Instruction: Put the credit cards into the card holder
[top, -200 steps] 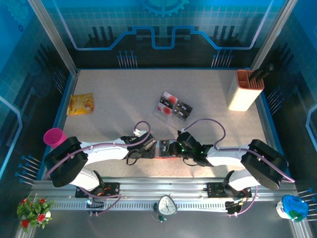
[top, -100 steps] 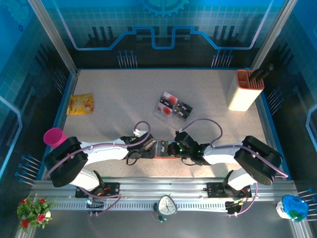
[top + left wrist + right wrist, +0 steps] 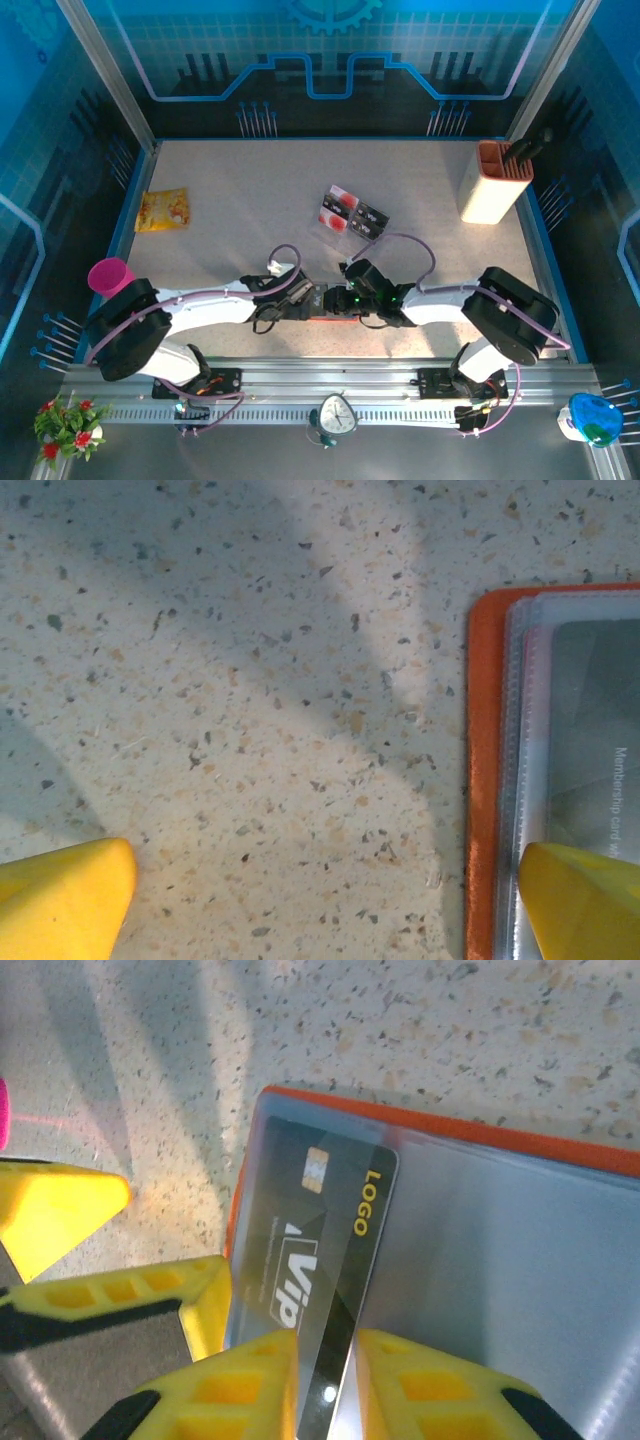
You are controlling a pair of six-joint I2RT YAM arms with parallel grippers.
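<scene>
Left fingers (image 3: 60,895): wide apart, one tip over the wallet (image 3: 485,780).
Right fingers (image 3: 230,1390): flanking the card (image 3: 320,1230), pinch unclear.
Card: I slide it in flat and square.

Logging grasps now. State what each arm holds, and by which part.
The left fingers are spread, holding nothing. The near end of the black card sits between the right fingers; a grip cannot be told.

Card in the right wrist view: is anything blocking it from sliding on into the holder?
Nothing visible. The card lies between the fingers of the right gripper, its far end under the clear pocket of the holder. One finger of the left gripper rests on the holder beside it, not across it.
</scene>
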